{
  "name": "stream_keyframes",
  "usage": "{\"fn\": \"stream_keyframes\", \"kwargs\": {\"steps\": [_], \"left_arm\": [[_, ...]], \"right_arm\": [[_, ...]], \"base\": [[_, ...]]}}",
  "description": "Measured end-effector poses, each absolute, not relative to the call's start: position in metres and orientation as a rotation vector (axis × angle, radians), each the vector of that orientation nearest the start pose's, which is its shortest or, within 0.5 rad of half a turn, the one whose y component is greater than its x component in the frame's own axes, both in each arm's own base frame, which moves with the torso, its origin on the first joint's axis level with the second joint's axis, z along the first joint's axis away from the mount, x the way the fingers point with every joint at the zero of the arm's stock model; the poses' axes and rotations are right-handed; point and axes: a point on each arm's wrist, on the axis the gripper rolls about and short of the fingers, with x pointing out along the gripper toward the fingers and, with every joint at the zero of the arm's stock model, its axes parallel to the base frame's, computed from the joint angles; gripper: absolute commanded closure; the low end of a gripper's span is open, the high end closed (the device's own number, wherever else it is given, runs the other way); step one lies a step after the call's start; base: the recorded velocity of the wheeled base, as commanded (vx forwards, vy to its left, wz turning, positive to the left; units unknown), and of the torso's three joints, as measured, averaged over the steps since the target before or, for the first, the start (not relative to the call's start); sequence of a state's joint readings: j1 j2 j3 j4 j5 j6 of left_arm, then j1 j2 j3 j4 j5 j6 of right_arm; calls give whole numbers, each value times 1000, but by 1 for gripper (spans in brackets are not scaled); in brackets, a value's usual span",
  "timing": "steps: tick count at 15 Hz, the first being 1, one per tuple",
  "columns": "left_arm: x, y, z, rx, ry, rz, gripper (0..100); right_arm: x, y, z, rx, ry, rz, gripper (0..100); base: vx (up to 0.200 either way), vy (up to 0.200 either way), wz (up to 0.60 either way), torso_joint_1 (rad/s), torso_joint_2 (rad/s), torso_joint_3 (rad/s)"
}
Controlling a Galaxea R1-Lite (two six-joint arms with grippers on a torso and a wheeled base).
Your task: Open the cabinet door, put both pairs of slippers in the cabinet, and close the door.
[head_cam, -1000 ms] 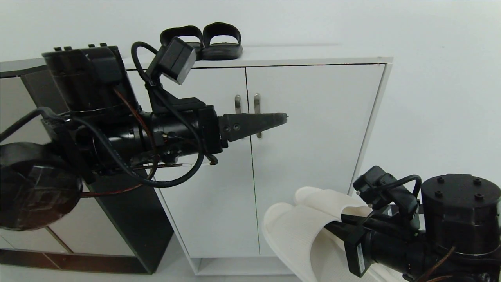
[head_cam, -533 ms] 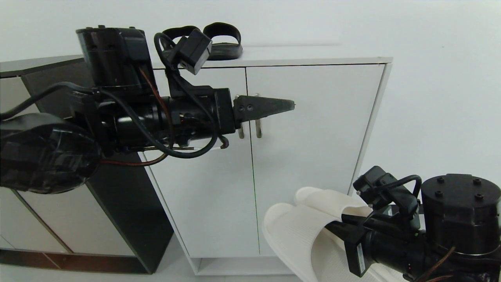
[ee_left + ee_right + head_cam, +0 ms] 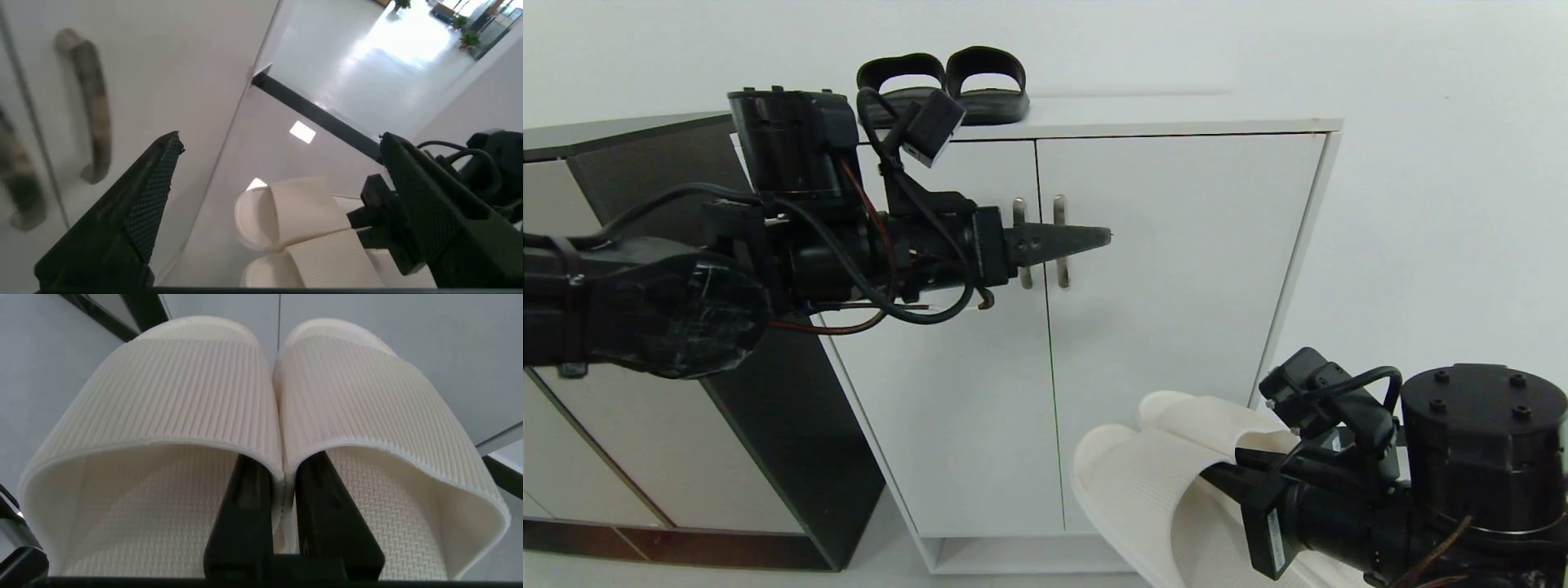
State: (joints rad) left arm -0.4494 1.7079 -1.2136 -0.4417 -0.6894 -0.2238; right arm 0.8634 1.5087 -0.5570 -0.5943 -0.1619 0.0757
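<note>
Seen from the head, the white cabinet (image 3: 1176,286) has both doors shut. The black slippers (image 3: 947,82) sit on its top at eleven o'clock, and the left gripper (image 3: 1098,238) hangs in front of the two handles (image 3: 1059,208). At five o'clock the right gripper (image 3: 1233,478) carries the white slippers (image 3: 1143,482). From the left wrist, its fingers (image 3: 131,212) are spread, released. From the right wrist, the jaws are clenched on the pair's touching inner walls.
</note>
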Motion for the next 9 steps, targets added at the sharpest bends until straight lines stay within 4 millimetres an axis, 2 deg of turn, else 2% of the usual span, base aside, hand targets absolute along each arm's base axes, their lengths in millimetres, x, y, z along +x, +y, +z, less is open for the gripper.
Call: {"fn": "stream_keyframes", "kwargs": {"steps": [3,9], "left_arm": [[295,-147,274,-210,185,-1105,0],[305,-149,268,-206,170,-1039,0]], "right_arm": [[159,180,165,-107,345,683,100],[158,180,164,-108,348,688,100]], "base": [[0,0,0,0,0,0],[0,0,0,0,0,0]]}}
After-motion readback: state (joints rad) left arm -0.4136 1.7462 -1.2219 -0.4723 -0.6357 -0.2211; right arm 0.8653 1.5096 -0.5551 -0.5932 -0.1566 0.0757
